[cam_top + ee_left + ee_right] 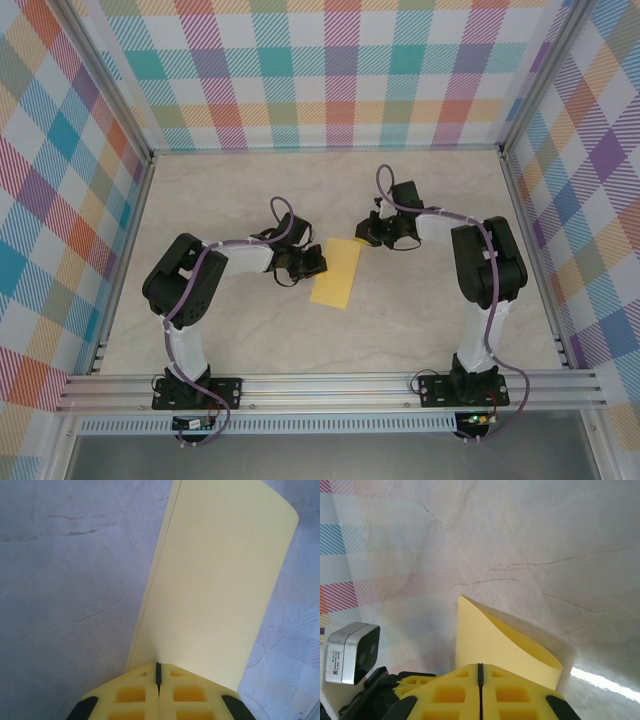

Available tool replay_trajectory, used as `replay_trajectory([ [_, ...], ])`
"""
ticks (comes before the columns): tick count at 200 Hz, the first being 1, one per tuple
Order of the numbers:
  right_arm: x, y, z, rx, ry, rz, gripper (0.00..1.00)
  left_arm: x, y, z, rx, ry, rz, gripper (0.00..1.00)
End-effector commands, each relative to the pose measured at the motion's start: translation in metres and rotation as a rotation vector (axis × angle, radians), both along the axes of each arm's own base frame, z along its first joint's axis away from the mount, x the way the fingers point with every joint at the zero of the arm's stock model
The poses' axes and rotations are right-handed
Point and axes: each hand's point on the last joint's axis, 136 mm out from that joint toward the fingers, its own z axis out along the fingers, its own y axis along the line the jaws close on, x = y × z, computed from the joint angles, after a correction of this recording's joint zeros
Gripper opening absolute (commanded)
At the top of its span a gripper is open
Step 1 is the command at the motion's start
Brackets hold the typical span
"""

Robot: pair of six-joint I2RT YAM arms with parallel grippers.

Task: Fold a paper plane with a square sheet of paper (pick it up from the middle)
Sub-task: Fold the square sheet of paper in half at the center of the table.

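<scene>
The square sheet of paper (pixel 337 272) is plain yellow and folded over into a long rectangle, lying mid-table between both arms. My left gripper (pixel 318 266) is shut on its left edge. In the left wrist view the doubled sheet (pixel 215 580) rises straight out of the shut left gripper (pixel 159 672). My right gripper (pixel 365 238) is shut on the sheet's far right corner. In the right wrist view the sheet (pixel 490 645) curves open beyond the shut right gripper (pixel 480 669). A paper plane is out of view.
The marbled tabletop (pixel 230 200) is ringed by plaid walls (pixel 330 70), with an aluminium rail (pixel 330 385) along the near edge. The left arm's wrist camera (pixel 350 652) sits close at the lower left of the right wrist view.
</scene>
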Motion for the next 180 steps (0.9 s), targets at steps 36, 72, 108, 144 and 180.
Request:
replay_trajectory([
  [36, -0.008, -0.005, -0.038, -0.06, 0.088, 0.0, 0.06, -0.035, 0.023, -0.037, 0.129, 0.127, -0.012, 0.0],
  [72, -0.009, -0.006, -0.044, -0.068, 0.109, -0.009, 0.06, -0.035, 0.023, -0.036, 0.127, 0.126, -0.014, 0.0],
  [108, 0.002, -0.002, -0.008, -0.039, 0.045, 0.001, 0.07, -0.035, 0.023, -0.035, 0.128, 0.124, -0.015, 0.0],
  [144, 0.009, 0.001, 0.003, -0.006, 0.027, 0.003, 0.07, -0.037, 0.024, -0.036, 0.129, 0.127, -0.013, 0.0],
  [180, 0.005, -0.003, -0.021, -0.034, 0.069, -0.008, 0.06, -0.036, 0.023, -0.035, 0.125, 0.126, -0.013, 0.0],
])
